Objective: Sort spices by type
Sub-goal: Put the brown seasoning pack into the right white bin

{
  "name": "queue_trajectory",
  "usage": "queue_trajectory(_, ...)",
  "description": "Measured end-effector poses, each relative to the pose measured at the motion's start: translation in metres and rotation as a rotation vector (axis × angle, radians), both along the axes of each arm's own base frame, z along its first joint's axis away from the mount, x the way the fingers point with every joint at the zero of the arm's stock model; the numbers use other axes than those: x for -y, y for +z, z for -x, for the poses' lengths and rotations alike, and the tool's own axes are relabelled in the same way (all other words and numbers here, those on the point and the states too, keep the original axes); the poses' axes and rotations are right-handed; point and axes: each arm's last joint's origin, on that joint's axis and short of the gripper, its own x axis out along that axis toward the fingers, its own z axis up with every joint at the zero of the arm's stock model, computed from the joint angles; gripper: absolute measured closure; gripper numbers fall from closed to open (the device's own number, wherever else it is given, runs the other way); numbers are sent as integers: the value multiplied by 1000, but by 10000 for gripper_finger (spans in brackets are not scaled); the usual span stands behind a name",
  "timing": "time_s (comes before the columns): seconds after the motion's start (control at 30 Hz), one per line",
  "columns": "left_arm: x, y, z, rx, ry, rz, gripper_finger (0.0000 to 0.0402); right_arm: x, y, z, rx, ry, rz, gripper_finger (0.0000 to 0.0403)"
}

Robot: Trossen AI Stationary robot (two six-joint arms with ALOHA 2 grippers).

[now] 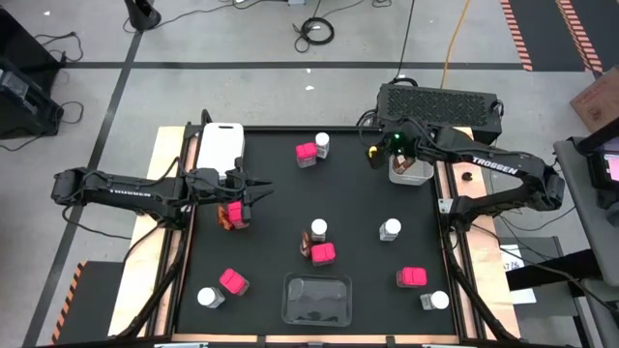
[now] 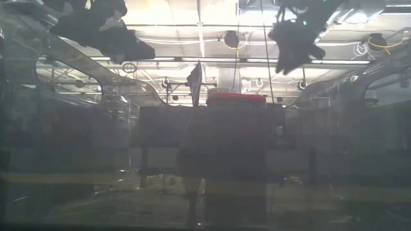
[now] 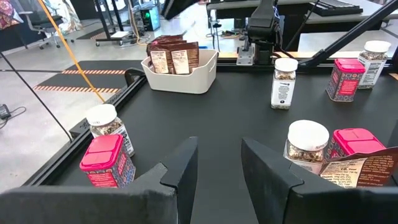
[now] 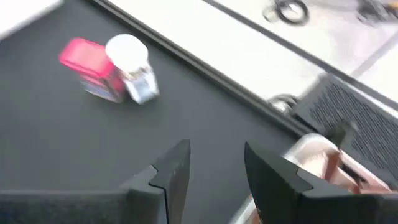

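Note:
The spices stand scattered on the black mat. In the high view I see pink boxes (image 1: 306,153) (image 1: 323,253) (image 1: 232,281) (image 1: 411,277) and white-lidded clear jars (image 1: 322,143) (image 1: 318,229) (image 1: 390,229) (image 1: 208,297) (image 1: 438,301). Brown packets stand upright in a small white bin (image 1: 411,170) at the right edge. My left gripper (image 1: 256,191) (image 3: 219,146) hovers open and empty over the mat's left part, just beyond another pink box with something brown against it (image 1: 230,215). My right gripper (image 1: 370,157) (image 4: 214,149) hangs open and empty beside the bin (image 4: 323,165), pointing toward the far pink box (image 4: 87,62) and jar (image 4: 130,65).
A white tray (image 1: 221,145) lies at the far left corner of the mat. A clear tray (image 1: 315,298) sits at the near edge and fills the low view. Bare mat lies ahead of the left gripper (image 3: 217,106). A black box (image 1: 440,101) stands behind the far edge.

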Motion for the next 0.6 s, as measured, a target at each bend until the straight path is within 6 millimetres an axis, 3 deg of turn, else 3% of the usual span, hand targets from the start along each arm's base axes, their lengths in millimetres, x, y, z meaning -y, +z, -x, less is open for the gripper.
queue_trajectory(0.23, 0, -1, 0, -5, 6, 28, 274, -2, 14, -18, 175, 187, 17, 255)
queue_trajectory(0.6, 1, 6, 12, -76, 40, 147, 274, -14, -4, -76, 282, 595, 17, 255)
